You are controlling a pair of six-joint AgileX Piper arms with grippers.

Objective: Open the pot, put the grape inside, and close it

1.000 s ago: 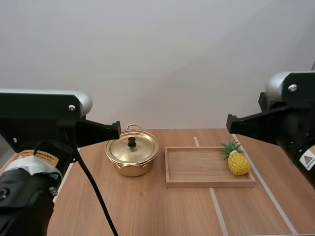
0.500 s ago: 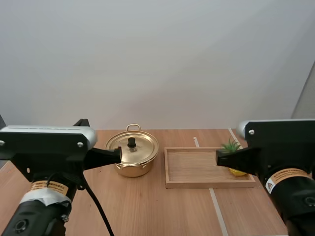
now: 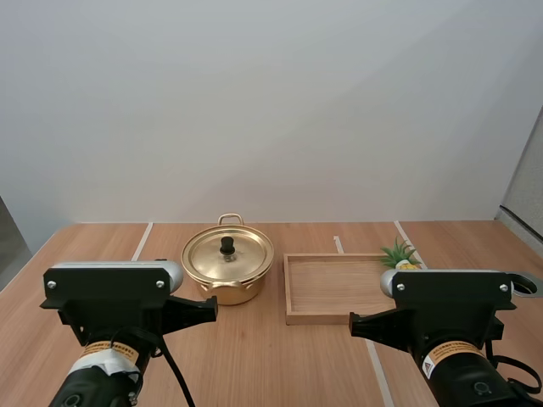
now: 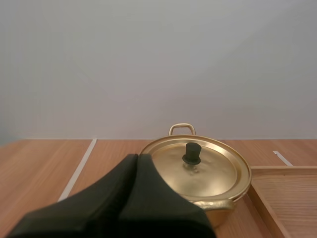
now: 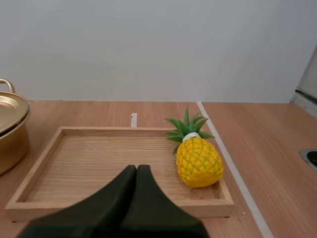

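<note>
Lying ahead of the left gripper [image 4: 137,156], the lidded pot [image 4: 218,173] was judged nearer that arm; the pineapple [image 5: 199,162] was seen in the tray [image 5: 99,163] ahead of the right gripper [image 5: 136,167]; both were closed, empty.

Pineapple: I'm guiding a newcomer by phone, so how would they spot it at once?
On the wooden table, right of the gold pot, lies a shallow wooden tray. The pineapple sits at the tray's right end: yellow, green-crowned, the only thing in it.
</note>
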